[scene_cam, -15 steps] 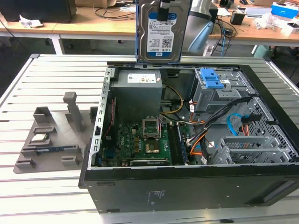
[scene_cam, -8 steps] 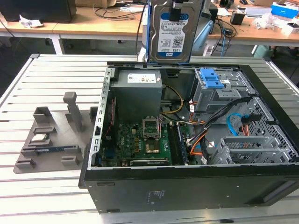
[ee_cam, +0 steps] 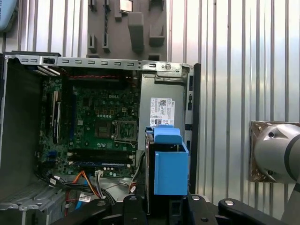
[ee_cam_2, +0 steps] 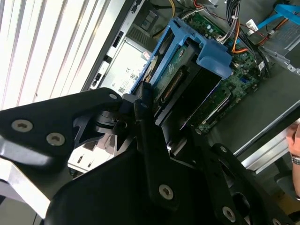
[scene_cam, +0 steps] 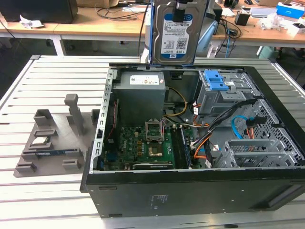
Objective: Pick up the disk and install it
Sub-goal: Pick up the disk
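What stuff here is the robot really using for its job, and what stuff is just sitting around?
For the job:
- the disk, gripped by the gripper
- the open computer case
- the drive cage with the blue latch

Just lying about:
- the grey parts holder
- the small square chip on it
- the crumpled paper and cables on the wooden desks

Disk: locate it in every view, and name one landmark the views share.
Exterior view: disk hangs upright at top centre, label facing the camera, above the open case.
Second wrist view: circuit-board side showing, blue-railed, clamped in the pincer over the motherboard.
First wrist view: edge-on, blue rail toward the camera, in front of the power supply.
Shared landmark: that power supply, grey with a white sticker.
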You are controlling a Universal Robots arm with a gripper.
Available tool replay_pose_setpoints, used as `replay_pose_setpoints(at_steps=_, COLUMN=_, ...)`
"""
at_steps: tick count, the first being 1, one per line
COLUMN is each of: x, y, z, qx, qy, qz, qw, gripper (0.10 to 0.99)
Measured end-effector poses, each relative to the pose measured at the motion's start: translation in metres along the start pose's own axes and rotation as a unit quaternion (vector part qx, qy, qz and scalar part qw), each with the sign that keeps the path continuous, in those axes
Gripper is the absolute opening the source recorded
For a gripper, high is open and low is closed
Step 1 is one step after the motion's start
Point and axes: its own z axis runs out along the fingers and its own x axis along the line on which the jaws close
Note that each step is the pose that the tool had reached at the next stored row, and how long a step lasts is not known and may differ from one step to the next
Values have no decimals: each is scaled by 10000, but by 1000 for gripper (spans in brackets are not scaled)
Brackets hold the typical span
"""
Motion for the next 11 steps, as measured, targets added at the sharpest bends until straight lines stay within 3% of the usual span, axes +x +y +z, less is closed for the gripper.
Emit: replay_pose_setpoints(at_steps=11, x=209, y=6, z=-1, qx=0, qy=1, qz=0, qw=10000, gripper=349)
